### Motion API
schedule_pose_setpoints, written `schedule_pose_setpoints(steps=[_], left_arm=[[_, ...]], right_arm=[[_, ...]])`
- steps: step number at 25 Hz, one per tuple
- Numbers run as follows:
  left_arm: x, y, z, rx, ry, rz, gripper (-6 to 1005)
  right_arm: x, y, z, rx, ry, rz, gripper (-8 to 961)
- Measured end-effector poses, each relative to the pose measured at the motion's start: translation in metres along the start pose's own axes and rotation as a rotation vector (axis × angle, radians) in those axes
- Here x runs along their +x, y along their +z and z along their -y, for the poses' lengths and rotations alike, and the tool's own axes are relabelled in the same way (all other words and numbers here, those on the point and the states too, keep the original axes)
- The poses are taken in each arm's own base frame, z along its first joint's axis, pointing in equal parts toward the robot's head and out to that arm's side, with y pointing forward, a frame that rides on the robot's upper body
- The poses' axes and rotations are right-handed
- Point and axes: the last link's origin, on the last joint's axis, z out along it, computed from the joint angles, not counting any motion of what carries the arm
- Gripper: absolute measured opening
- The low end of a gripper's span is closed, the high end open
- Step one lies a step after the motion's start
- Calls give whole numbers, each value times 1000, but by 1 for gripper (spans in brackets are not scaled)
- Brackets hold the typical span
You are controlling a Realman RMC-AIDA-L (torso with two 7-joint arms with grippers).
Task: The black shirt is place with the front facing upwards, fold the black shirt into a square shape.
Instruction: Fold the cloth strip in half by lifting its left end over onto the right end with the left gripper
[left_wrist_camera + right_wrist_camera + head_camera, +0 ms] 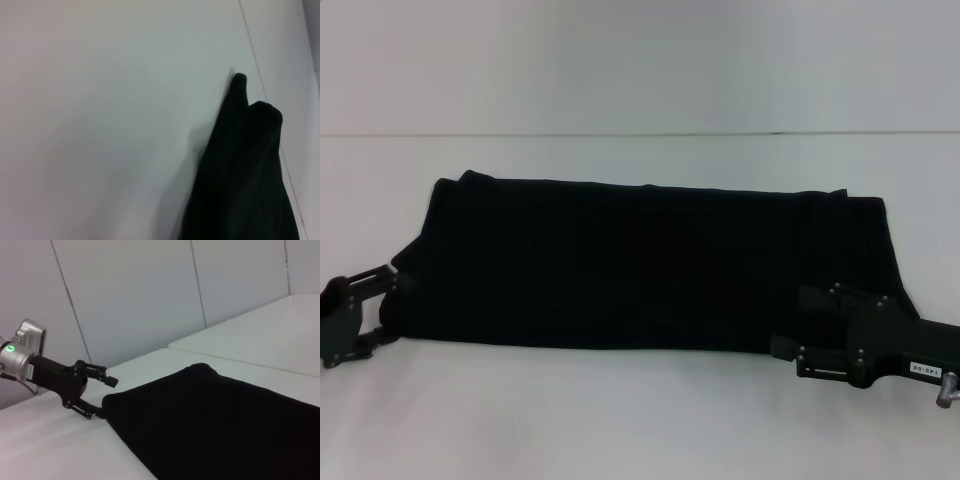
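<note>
White counter (pixel 620 420) carries black shirt (pixel 640 265), lying flat as long folded band across centre. Thin seam crosses counter behind shirt; lettering not visible, possibly folded inside.

The black shirt (pixel 640 265) is plain black with no visible pattern, lying on a white table (pixel 620 420). Both the left gripper (pixel 390 300) and the right gripper (pixel 790 325) are black; the left wrist housing (pixel 22 347) is silver with a green light.
</note>
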Motion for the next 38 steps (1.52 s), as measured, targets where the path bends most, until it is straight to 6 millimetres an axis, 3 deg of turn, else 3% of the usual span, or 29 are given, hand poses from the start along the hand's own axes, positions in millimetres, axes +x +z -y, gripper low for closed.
schedule_pose_setpoints(steps=[12, 31, 38], left_arm=[[4, 16, -12, 37, 86, 13, 877], [12, 24, -22, 66, 205, -16, 76], [35, 17, -30, 88, 239, -113, 39]], right_arm=[[1, 2, -3, -10, 10, 2, 930], [4, 4, -5, -35, -16, -33, 924], [-1, 5, -2, -29, -19, -24, 925]])
